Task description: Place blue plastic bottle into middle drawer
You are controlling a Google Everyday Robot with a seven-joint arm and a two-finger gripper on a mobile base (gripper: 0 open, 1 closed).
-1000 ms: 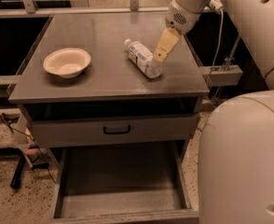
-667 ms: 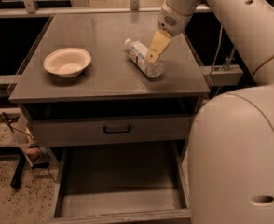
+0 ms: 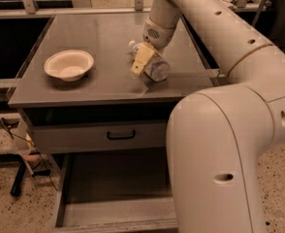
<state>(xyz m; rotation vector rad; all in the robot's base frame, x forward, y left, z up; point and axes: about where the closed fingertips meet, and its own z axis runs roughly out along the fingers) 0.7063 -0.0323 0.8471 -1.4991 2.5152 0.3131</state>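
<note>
Dim warm light, soft shadow under bowl [image 3: 68, 65], pincer [image 3: 138, 69] lit pale over tabletop [image 3: 99, 33]

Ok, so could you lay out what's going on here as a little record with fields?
end effector: down at the blue plastic bottle, right side of the cabinet top
blue plastic bottle: lying on its side on the top, not yet in the drawer
middle drawer: pulled open, below the cabinet top
white bowl: upright on the left, apart from the bottle
drawer with black handle: closed, above the open drawer
</note>
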